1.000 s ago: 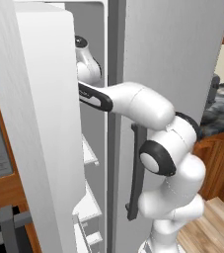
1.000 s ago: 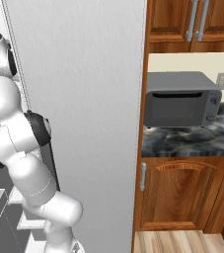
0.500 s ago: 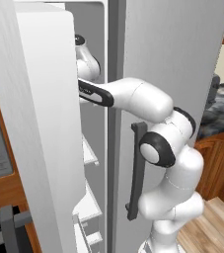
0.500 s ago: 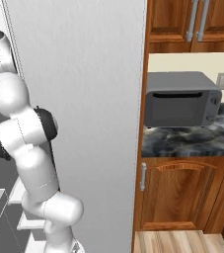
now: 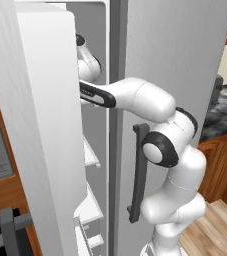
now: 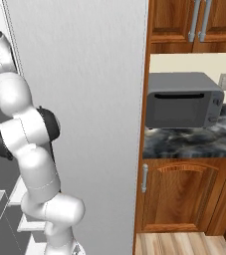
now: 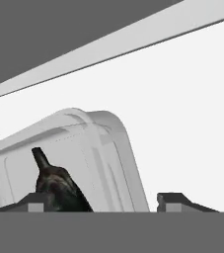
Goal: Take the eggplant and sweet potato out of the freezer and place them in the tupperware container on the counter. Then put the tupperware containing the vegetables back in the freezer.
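In the hand view the gripper (image 7: 101,202) has its two dark fingertips (image 7: 175,201) set wide apart, with nothing between them. Just beside the left fingertip lies the eggplant (image 7: 59,187), a dark, glossy lump whose narrow stem end points up and a little to the left in that view, so its long axis runs from the bottom of the picture toward the upper left. Whether it touches the fingertip cannot be told. It lies in the white tupperware container with rounded corners inside the freezer (image 7: 98,148), and a pale bar crosses the view slantwise above it.

From the left base view the arm reaches from the lower right up and across to the left, its forearm running nearly level into the open freezer compartment (image 5: 95,150), with the wrist bent upward behind the edge of the open door (image 5: 40,125). White shelves show below it. The closed fridge door (image 5: 175,75) with a dark handle (image 5: 137,172) stands behind the elbow.

In the right base view a grey toaster oven (image 6: 183,99) sits on the counter (image 6: 194,144), above brown cabinets (image 6: 184,194).
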Controlling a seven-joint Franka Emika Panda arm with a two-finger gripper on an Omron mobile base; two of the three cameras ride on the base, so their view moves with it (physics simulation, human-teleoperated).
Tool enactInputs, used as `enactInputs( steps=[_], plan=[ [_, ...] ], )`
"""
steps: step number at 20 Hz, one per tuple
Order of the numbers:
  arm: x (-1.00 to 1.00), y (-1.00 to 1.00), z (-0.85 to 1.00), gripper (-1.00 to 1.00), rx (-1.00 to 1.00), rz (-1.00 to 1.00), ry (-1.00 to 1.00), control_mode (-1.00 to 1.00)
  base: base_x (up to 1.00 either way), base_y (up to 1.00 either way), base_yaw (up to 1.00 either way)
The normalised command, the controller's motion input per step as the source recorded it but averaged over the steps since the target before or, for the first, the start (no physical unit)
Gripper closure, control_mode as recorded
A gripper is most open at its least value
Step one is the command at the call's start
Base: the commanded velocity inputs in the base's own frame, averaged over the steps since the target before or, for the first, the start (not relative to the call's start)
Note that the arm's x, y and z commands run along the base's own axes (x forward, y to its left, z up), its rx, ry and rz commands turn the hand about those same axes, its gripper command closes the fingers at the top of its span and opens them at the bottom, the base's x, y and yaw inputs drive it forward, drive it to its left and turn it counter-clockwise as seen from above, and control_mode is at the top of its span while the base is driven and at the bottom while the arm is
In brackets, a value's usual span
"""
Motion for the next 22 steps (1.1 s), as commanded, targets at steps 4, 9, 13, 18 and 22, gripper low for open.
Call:
enactInputs(
  steps=[4, 9, 13, 18, 22],
  plan=[
    [-0.91, -0.18, 0.33, -1.0, 0.0, -0.07, -0.19, -1.0, 0.0, 0.0, 0.0],
    [-1.0, -0.53, 0.38, -1.0, 0.02, -0.03, -0.1, -1.0, 0.0, 0.0, 0.0],
    [-1.0, -0.74, 0.21, -1.0, 0.08, 0.0, 0.0, -1.0, 0.0, 0.0, 0.0],
    [-1.0, -0.88, 0.03, -1.0, 0.05, 0.03, 0.0, -1.0, 0.0, 0.0, 0.0],
    [-1.0, -0.92, 0.0, -1.0, 0.0, 0.09, 0.0, -1.0, 0.0, 0.0, 0.0]
  ],
)
